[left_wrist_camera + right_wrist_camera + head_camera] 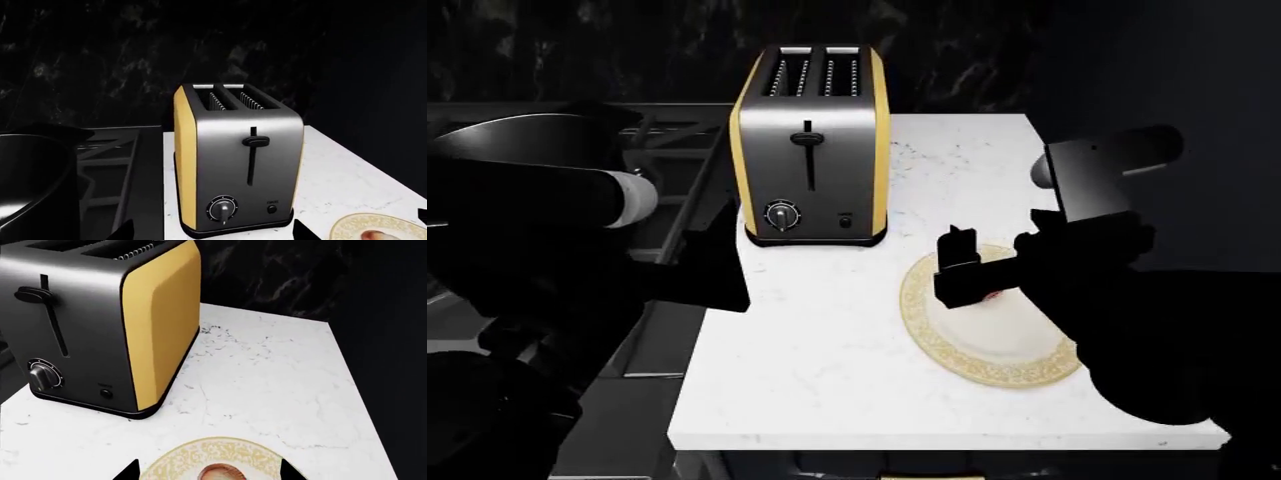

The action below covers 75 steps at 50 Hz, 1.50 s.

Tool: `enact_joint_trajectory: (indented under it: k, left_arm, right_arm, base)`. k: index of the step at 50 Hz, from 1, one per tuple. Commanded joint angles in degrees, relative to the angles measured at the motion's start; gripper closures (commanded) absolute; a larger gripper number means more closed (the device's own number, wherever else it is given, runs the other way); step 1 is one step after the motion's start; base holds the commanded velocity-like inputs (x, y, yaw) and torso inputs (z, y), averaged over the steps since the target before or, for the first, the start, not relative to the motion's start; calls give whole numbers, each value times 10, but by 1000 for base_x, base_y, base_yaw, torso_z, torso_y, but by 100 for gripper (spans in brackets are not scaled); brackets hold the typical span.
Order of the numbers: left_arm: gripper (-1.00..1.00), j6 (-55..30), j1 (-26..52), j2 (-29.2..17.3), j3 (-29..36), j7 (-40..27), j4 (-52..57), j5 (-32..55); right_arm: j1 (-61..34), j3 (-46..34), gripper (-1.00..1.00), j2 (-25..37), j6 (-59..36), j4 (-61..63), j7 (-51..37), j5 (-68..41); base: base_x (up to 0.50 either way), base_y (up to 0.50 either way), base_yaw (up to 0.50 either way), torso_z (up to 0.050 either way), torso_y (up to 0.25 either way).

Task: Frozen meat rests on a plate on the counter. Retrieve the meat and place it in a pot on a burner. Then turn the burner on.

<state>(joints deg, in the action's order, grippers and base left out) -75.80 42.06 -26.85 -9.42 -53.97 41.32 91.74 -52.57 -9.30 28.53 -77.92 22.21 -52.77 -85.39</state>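
While hovering over the plate (pixel 994 350), right pincer (pixel 961 265) apparently open and empty, frozen meat (pixel 222 473) just below between the tips. Best lowered straight, closed gently round the lump. Left pincer (pixel 210 232) state: cannot tell. Beyond on white tabletop (pixel 827 350), toaster (pixel 811 145); further, pot (pixel 33 175), dark wall.

A black, white-veined marble backsplash (pixel 100 55) runs along the far side of the scene, dim and glossy. To the right the room falls off into plain darkness. A two-slot toaster (pixel 811 145) with brushed grey faces and yellow side panels stands at the far left of the white stone, its lever up and dial facing near. Light is low, brightest on the stone.
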Motion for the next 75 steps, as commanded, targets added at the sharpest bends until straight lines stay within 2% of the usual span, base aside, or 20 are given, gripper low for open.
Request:
enact_joint_trajectory:
  k: [1,26,75]
  left_arm:
    - [-100,6,-2,0,5,8,-2,-11]
    - [-100,26,-15,-5,8,2,-10,-9]
    - [-100,53,-39,-11,32,64,-23,-84]
  right_arm:
    - [23,-18,-100,9,13,-9,36,39]
    - [50,-50,-100,22,40,-18,74,86]
    - [52,-134,-100,26,117,-98,184,204]
  base:
    - [0,0,0,0,0]
    - [0,0,0,0,0]
    - [0,0,0,0,0]
